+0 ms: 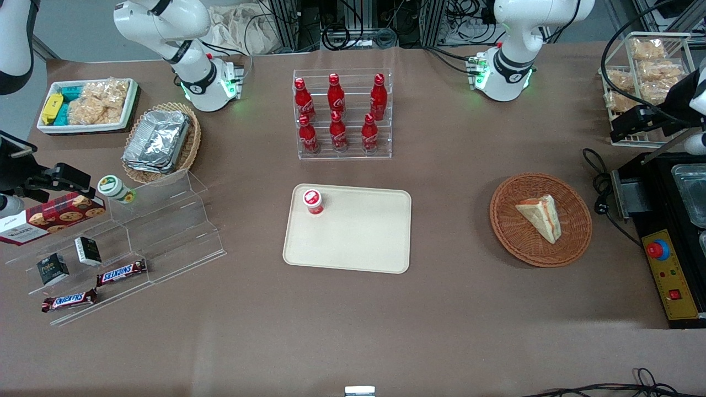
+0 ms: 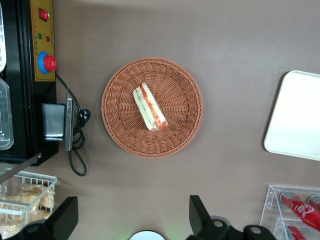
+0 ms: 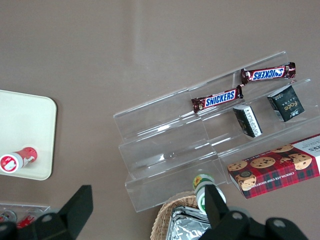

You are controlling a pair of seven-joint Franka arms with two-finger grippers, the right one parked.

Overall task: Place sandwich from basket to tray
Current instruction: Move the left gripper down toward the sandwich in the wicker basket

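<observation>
The sandwich point(image 1: 540, 217) lies in the round reddish-brown wicker basket point(image 1: 541, 219), a pale triangular wedge resting on its side with the red and green filling showing along one long edge. The basket sits on the brown table point(image 1: 353, 309) toward the working arm's end, well apart from the cream tray point(image 1: 348, 229), which lies near the table's middle. On the tray, in the corner farther from the front camera and toward the parked arm's end, stands a small red-capped bottle point(image 1: 313, 201); the remainder of the tray's surface is bare.

The gripper point(image 2: 132, 220) hangs high above the table, over the ground between the basket and the working arm's base, clear of the sandwich point(image 2: 150, 107) and the basket point(image 2: 152, 107). Its two dark fingers point(image 2: 67, 216) are spread wide and hold nothing.

A clear rack of red cola bottles point(image 1: 342, 113) stands farther from the front camera than the tray. Beside the basket, at the working arm's end, sits a black machine with a red button point(image 1: 657, 250).
</observation>
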